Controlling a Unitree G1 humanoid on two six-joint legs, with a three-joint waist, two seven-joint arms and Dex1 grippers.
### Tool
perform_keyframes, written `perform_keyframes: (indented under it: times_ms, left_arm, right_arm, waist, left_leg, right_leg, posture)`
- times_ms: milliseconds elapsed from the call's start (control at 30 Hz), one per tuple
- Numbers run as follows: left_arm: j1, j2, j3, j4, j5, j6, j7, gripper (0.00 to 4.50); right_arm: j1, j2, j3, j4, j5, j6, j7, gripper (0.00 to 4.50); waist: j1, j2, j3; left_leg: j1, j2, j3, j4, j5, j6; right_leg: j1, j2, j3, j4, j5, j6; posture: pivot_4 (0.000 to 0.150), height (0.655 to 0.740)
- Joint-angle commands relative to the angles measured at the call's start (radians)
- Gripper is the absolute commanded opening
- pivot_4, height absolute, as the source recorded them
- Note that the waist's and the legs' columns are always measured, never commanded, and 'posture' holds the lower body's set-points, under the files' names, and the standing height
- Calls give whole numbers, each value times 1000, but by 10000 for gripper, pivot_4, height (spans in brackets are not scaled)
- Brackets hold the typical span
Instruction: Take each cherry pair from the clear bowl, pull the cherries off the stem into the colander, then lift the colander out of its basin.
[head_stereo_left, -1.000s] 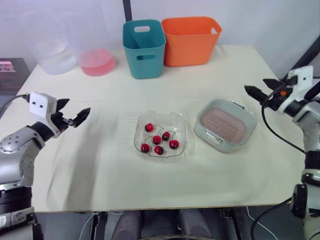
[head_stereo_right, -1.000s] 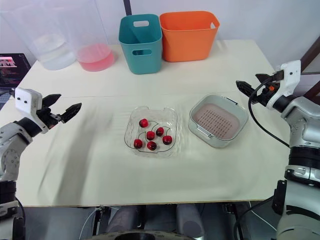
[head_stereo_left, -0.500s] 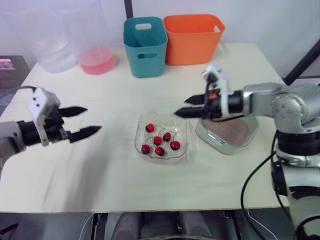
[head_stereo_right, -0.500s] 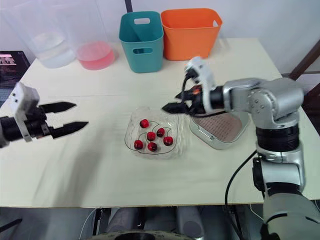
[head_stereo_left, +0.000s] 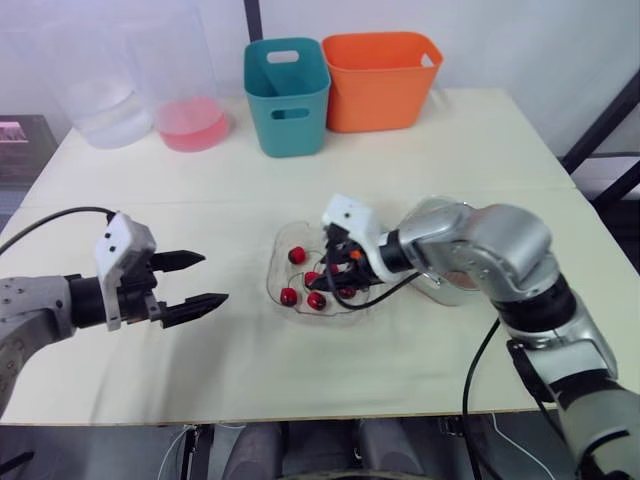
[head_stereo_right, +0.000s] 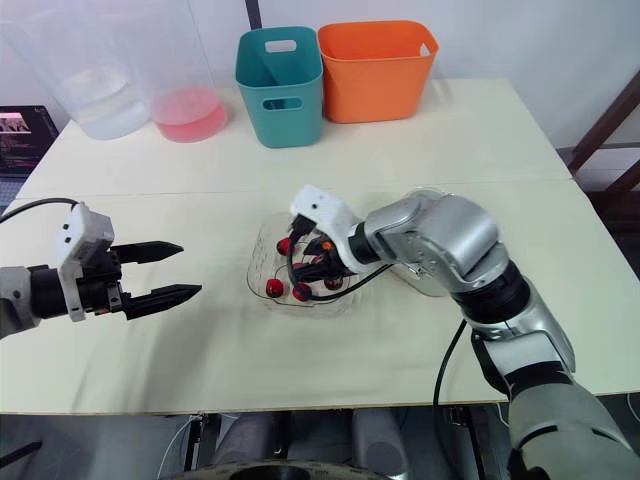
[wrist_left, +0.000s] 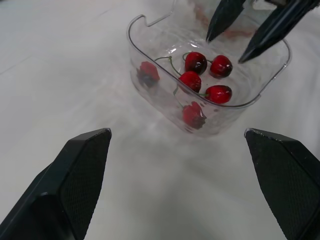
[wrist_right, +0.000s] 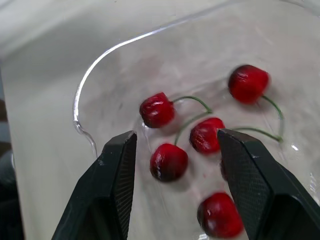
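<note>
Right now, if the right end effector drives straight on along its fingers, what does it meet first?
Probably the cherry framed by the right end effector's open fingers, inside the bowl. Depth is unclear; the bowl floor comes next.

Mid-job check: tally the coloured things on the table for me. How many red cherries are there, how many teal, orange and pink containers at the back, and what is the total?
Red cherries, in the clear bowl: 6
Teal bin: 1
Orange bin: 1
Pink bowl: 1
Total: 9
</note>
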Motion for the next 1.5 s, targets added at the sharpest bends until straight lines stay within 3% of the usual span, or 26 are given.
perform_keyframes:
  times_ms: [33,367,833,933,1033,1100,1500]
  left_arm:
    - [-14,3,-1,-2,5,-26,-6,45000]
    - [-34,-14,-28,5,11,-44,0,45000]
    - [-26,-58,-41,-21,14,-60,35,45000]
    - [-28,-67,-43,-22,13,-64,42,45000]
    - [-32,-75,-44,-22,13,-67,49,45000]
    - [-35,-78,-46,-20,14,-69,51,45000]
    - [-81,-84,-92,32,35,-97,40,45000]
  right_arm:
    - [-23,-3,74,23,-75,-92,23,27216]
    - [-79,-11,211,133,-237,-251,141,27216]
    - [-78,29,284,267,-407,-372,228,27216]
    - [-75,41,292,291,-442,-395,243,18787]
    - [-73,44,290,294,-466,-404,262,5232]
    - [-72,42,283,288,-475,-404,273,2160]
    - [-73,0,214,126,-470,-440,356,1580]
  waist:
    - [1,0,0]
    - [0,0,0]
    - [1,0,0]
    - [1,0,0]
    - [0,0,0]
    - [0,0,0]
    - [1,0,0]
  left_leg:
    - [0,0,0,0,0,0]
    - [0,0,0,0,0,0]
    - [-1,0,0,0,0,0]
    - [-1,0,0,0,0,0]
    - [0,0,-1,0,0,0]
    - [0,0,-1,0,0,0]
    - [0,0,-1,0,0,0]
  right_leg:
    - [0,0,0,0,0,0]
    - [0,0,0,0,0,0]
    - [-1,0,0,0,0,0]
    - [-1,0,0,0,0,0]
    - [0,0,0,0,0,0]
    - [0,0,0,0,0,0]
    - [0,0,0,-1,0,0]
  posture:
    - [1500,7400]
    - [1500,7400]
    - [1500,7400]
    - [1500,7400]
    - [1500,7400]
    - [1500,7400]
    - [1500,7400]
